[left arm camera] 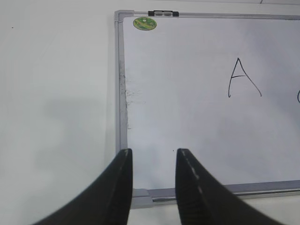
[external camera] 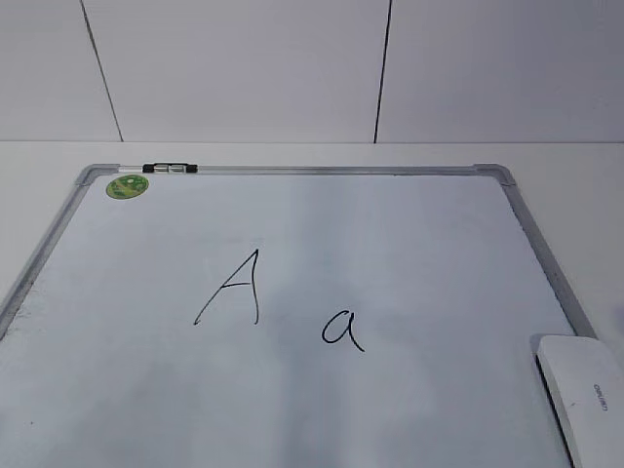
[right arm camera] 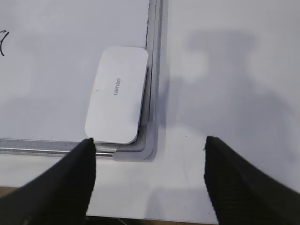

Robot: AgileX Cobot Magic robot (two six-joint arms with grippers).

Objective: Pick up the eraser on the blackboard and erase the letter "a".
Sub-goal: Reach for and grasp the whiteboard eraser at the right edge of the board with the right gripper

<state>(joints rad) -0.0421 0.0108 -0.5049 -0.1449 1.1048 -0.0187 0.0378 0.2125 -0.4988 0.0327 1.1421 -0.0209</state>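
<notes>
The blackboard (external camera: 409, 244) is a white board with a silver frame, lying flat on the table. The lowercase letter "a" (external camera: 342, 330) is written in black near its middle, right of a taller capital "A" (external camera: 232, 289). The white eraser (external camera: 588, 390) lies on the board's near right corner; it also shows in the right wrist view (right arm camera: 117, 93). My right gripper (right arm camera: 149, 157) is open and empty, hovering above the table just off that corner, nearer than the eraser. My left gripper (left arm camera: 152, 161) is open and empty above the board's near left corner. Neither gripper shows in the exterior view.
A round green sticker (external camera: 127, 186) and a small black-and-white clip (external camera: 169, 169) sit at the board's far left corner. A white wall stands behind the table. The table's near edge (right arm camera: 187, 216) shows below the right gripper.
</notes>
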